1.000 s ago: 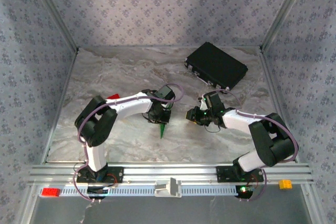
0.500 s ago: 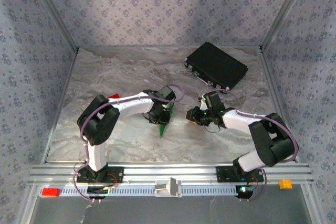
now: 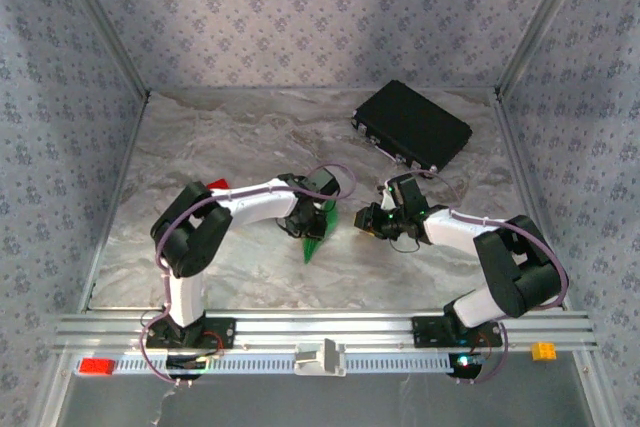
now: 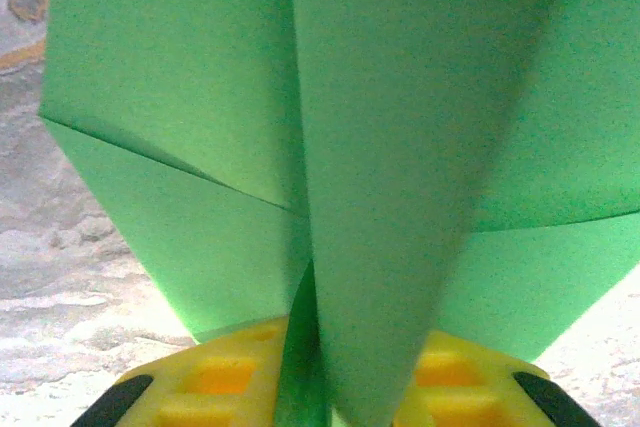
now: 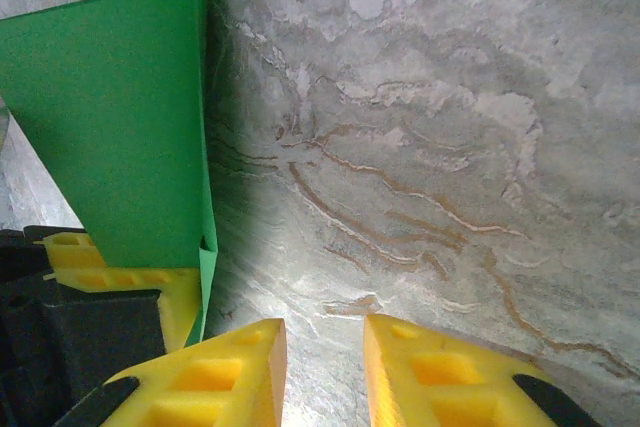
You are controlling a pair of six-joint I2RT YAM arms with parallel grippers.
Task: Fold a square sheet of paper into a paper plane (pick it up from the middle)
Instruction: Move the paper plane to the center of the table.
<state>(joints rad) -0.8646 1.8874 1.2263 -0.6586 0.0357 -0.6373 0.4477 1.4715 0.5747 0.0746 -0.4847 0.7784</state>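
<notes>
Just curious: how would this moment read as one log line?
paper plane between jaws of left end effector | right end effector open, empty

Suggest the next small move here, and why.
Probably the right gripper should ease left and pinch the green paper's free edge. Its jaws stand apart on nothing, and the paper stands upright beside it, between the left gripper's fingers.

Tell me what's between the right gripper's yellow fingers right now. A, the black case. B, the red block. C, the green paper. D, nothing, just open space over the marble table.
D: in the right wrist view the right gripper has its fingers apart with bare table showing through the gap, while the green paper stands off to one side.
</notes>
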